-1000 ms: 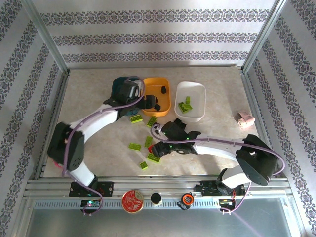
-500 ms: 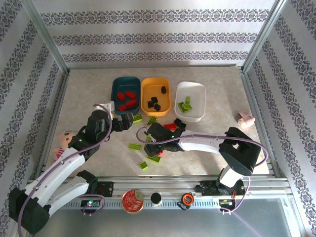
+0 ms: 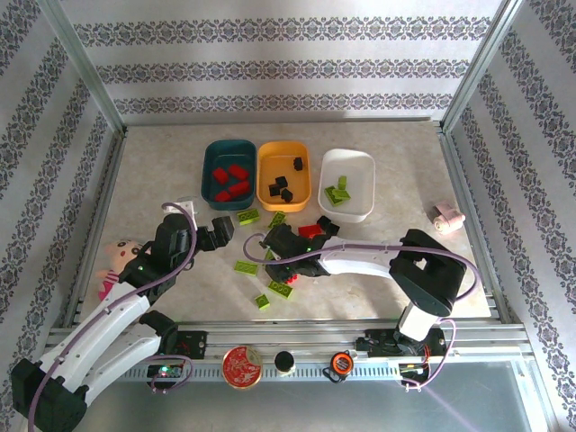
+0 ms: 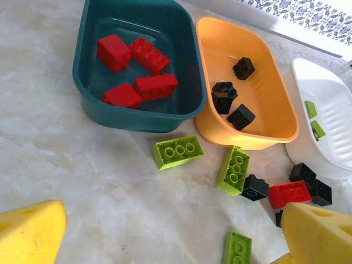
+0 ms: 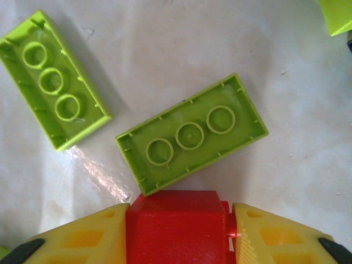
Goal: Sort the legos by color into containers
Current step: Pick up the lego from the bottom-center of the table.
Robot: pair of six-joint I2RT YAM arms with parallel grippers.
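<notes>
right fingers point(image 5: 77, 239) clamp lego point(image 5: 176, 220), left fingers point(image 4: 30, 234) wide

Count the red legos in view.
6. Four red legos sit in the dark teal tray: rear left, rear right, front right, front left. A fifth lies on the table between black legos. The right gripper clamps the sixth. Arms may hide others.
</notes>
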